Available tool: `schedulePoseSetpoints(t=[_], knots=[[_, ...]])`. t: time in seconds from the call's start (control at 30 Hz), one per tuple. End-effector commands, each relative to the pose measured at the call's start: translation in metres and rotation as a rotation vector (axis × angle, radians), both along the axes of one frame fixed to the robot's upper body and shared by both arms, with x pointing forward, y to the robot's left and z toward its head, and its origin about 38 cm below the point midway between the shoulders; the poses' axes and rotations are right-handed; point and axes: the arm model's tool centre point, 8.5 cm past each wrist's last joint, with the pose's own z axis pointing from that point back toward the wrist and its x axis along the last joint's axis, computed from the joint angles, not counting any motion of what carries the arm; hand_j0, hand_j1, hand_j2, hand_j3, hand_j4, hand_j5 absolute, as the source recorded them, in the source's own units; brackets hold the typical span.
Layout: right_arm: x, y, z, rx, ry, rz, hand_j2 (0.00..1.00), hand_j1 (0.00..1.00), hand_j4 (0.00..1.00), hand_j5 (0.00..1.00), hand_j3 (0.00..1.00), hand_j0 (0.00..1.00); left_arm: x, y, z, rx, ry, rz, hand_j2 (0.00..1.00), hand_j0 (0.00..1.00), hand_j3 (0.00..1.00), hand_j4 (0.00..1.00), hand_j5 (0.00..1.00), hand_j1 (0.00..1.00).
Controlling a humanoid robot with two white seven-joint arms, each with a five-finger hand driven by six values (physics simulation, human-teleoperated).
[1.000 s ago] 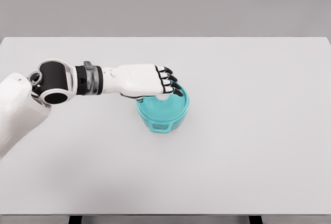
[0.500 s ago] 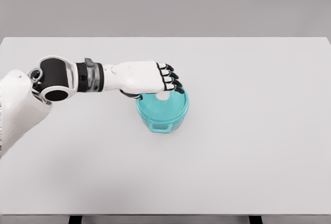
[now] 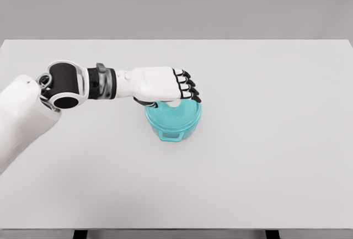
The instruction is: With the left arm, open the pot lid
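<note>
- One arm in view: left hand (image 3: pixel 165 84) comes in from the table's left edge and sits over the teal pot (image 3: pixel 173 120).
- Right arm not visible.
- Pot stands on the white table (image 3: pixel 276 139), a bit left of centre and roughly midway between the far and near edges. Well clear of every edge.
- Lid (image 3: pixel 175 113) looks seated on the pot; no gap visible at the rim from this angle.
- White knob (image 3: pixel 175 104) shows at the palm's near edge, between the thumb and the black fingertips (image 3: pixel 189 91).
- Hand state: fingers curled downward and pressed together in a row, tips past the knob. Thumb is partly hidden under the palm, so I cannot confirm a full pinch; it reads as a grasp closing on the knob, not a spread hand.
- One pot handle (image 3: pixel 171 136) faces the near edge, untouched.
- Judgement: step in hand is securing the knob; the lift has not shown yet.
- Risks from here:
- Weak hold: if only the fingertips hook the knob with no thumb opposing, the lid likely slips out on the lift.
- Pot drags or tips: nothing holds the base, so a sideways pull could slide it across the table.
- Lid tilt: an off-centre grip may cock the lid and jam it on the rim, lifting the pot along.
- Palm hides the contact, so a miss is hard to catch from this view.
</note>
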Motion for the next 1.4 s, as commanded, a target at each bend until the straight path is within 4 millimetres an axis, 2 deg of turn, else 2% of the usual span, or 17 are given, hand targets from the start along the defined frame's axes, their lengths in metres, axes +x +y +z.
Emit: schedulePoseSetpoints(t=[0.0, 1.17, 1.23, 1.37], knots=[[0.000, 0.000, 0.000, 0.000, 0.000, -0.001, 1.00, 1.00, 1.00, 1.00, 1.00, 1.00, 0.001, 0.001, -0.002, 0.000, 0.008, 0.005, 0.87, 0.87, 0.87, 0.87, 0.87, 0.87], [0.000, 0.000, 0.000, 0.000, 0.000, -0.002, 1.00, 1.00, 1.00, 1.00, 1.00, 1.00, 0.003, 0.003, -0.007, 0.006, 0.020, 0.016, 0.79, 0.79, 0.79, 0.79, 0.79, 0.79], [0.000, 0.000, 0.000, 0.000, 0.000, -0.001, 1.00, 1.00, 1.00, 1.00, 1.00, 1.00, 0.002, 0.002, -0.013, 0.022, 0.033, 0.010, 0.79, 0.79, 0.79, 0.79, 0.79, 0.79], [0.000, 0.000, 0.000, 0.000, 0.000, -0.002, 1.00, 1.00, 1.00, 1.00, 1.00, 1.00, 0.002, 0.002, -0.014, 0.022, 0.036, 0.012, 0.78, 0.78, 0.78, 0.78, 0.78, 0.78]])
